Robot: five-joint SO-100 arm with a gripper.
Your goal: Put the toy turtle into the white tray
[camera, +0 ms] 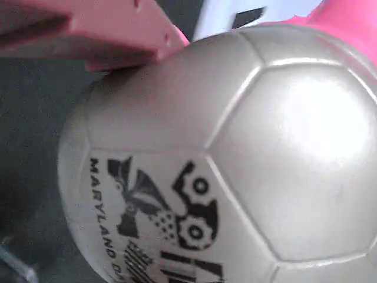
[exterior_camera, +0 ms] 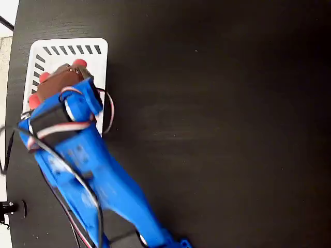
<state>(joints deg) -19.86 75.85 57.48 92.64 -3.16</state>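
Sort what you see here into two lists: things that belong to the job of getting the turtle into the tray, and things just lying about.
Belongs to the job:
toy turtle
white tray
gripper

Just lying about:
black table
cables

A black tabletop (exterior_camera: 217,103) fills the fixed view, pale floor (exterior_camera: 6,57) beyond its left edge.

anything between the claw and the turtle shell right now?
Nothing: in the wrist view a pink claw finger lies directly against the toy turtle shell, no gap or object between.
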